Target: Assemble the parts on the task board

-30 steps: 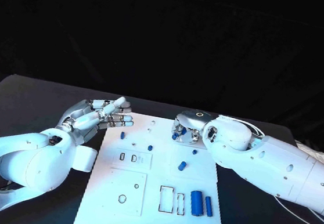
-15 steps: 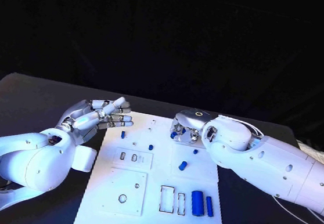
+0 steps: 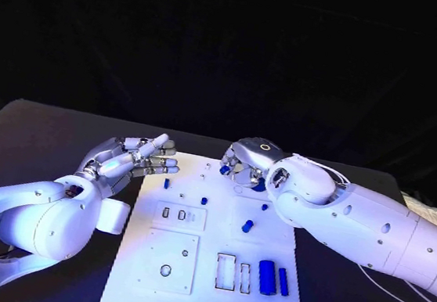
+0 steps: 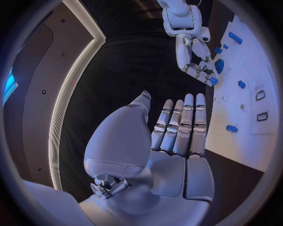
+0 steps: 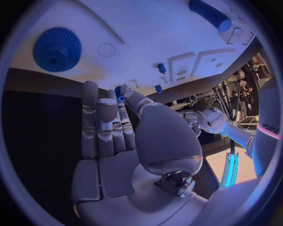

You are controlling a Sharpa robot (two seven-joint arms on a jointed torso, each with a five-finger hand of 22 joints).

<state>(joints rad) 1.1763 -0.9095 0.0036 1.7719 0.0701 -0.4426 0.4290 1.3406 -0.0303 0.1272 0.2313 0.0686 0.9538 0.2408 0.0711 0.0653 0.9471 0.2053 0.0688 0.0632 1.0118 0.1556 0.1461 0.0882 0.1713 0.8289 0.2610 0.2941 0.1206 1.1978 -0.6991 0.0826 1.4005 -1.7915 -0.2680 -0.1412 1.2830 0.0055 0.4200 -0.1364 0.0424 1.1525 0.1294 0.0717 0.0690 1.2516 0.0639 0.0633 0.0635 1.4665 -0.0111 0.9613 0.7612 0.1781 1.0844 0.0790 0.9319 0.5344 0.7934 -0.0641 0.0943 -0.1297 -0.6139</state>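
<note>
Right hand (image 3: 249, 162) pinches a small blue part (image 5: 120, 92) over the board's (image 3: 205, 292) far edge, near a gear (image 5: 56, 49); left hand (image 3: 131, 157) open, fingers straight, beside the board

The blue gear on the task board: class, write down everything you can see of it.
The blue gear is a round, plastic-looking wheel with fine teeth all around its rim and a raised hub with a hole at its centre. It lies flat on the white task board, near the board's edge. Nothing touches it; the right hand is beside it, fingers curled, pinching a small blue part at the fingertips.
</note>
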